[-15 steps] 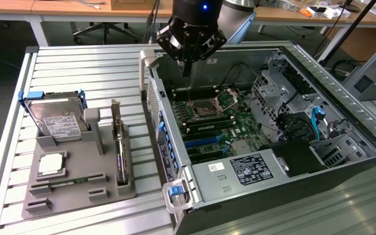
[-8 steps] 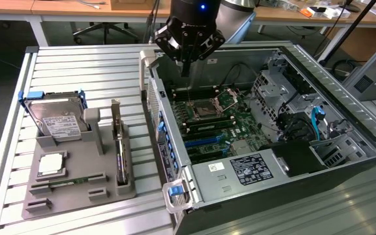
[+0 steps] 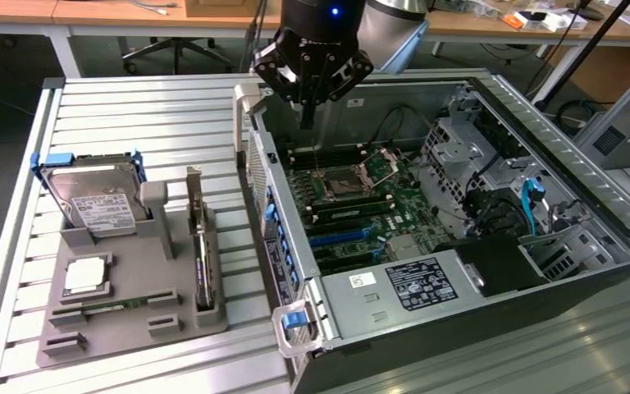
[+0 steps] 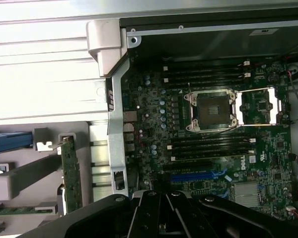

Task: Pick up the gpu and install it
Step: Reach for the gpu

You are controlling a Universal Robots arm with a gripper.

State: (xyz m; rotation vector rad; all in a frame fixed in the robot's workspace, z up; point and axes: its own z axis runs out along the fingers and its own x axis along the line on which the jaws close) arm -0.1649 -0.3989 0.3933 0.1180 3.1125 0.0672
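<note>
The gpu stands on its thin edge in a slot of the grey holder, at the exterior view's left of the open computer case. In the wrist view the gpu shows as a narrow green board edge. My gripper hangs shut and empty over the far corner of the case, above the motherboard and well apart from the gpu. In the wrist view my gripper has its fingers pressed together at the bottom of the picture.
The holder also carries a silver hard drive in a blue frame, a small silver square part and a green memory stick. A slatted metal table bears everything. Cables and drive cages crowd the case's far side.
</note>
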